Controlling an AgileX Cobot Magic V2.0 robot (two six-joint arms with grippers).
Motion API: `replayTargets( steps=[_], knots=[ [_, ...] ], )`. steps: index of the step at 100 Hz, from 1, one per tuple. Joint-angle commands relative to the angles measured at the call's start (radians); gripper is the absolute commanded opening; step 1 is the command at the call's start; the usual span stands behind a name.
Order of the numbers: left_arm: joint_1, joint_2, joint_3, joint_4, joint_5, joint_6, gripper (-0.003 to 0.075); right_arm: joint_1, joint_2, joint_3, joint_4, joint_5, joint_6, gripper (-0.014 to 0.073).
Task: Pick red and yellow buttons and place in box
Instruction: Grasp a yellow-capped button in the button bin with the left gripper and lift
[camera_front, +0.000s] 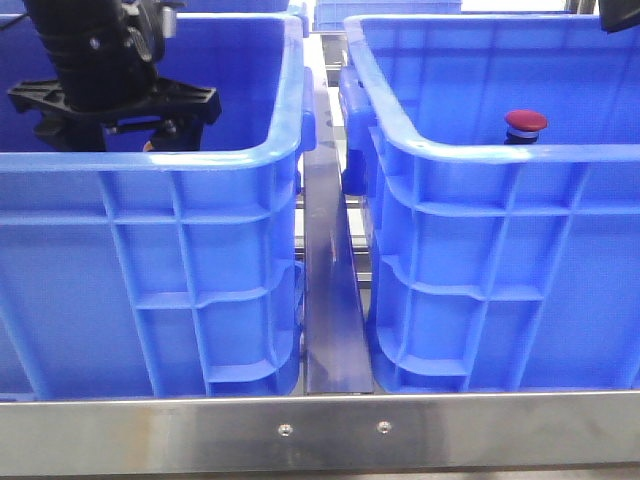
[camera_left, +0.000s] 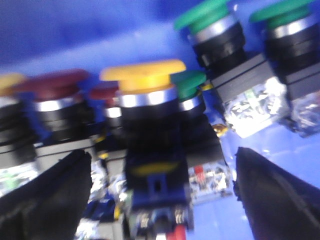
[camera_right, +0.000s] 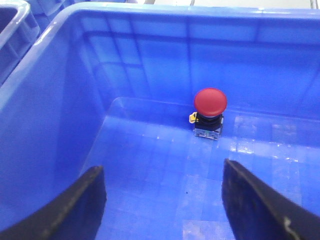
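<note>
A yellow button (camera_left: 145, 80) is framed between the wide-open left gripper (camera_left: 160, 200), while the right gripper (camera_right: 162, 200), also spread wide, is held above a red button (camera_right: 210, 102) in the right box (camera_front: 480, 150).

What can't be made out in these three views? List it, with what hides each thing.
- Front view: the left crate wall hides the button pile and the left gripper fingertips.
- Front view: the right crate rim hides the red button base; the right gripper is cut off by the edge.
- Left wrist view: blur hides detail on the yellow button and whether the fingers touch it.
</note>
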Motion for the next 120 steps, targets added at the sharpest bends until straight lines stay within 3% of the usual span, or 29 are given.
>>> replayTargets(
  steps=[1,14,36,50,73,90,106,120],
  knots=[
    [0.003,-0.044,-0.033,-0.004,-0.035,-0.011,0.0552,-0.002,-0.011,-0.026,0.02,-0.021,-0.01,0.0519],
    [0.003,-0.044,-0.033,-0.004,-0.035,-0.011,0.048,-0.002,-0.011,-0.026,0.02,-0.018,-0.01,0.0519],
    [0.003,-0.044,-0.033,-0.001,-0.035,-0.011,0.013,-0.002,-0.011,-0.026,0.02,-0.015,-0.01,0.0519],
    [0.003,-0.063,-0.033,0.005,-0.035,0.004,-0.0011,-0.002,-0.011,-0.026,0.02,-0.013,-0.01,0.0519],
    [0.003,-0.163,-0.029,-0.05,-0.025,0.03,-0.002,-0.002,-0.011,-0.026,0.02,-0.014,-0.01,0.0519],
    [0.003,-0.258,-0.029,-0.267,-0.027,0.246,-0.002,-0.002,-0.011,-0.026,0.029,-0.01,-0.01,0.0519],
    [0.003,-0.338,-0.029,-0.368,-0.02,0.426,-0.002,-0.002,-0.011,-0.026,0.044,-0.007,-0.01,0.0519],
    [0.003,-0.373,-0.028,-0.573,0.038,0.688,-0.002,-0.002,-0.011,-0.026,0.044,-0.007,-0.01,0.0519]
  ],
)
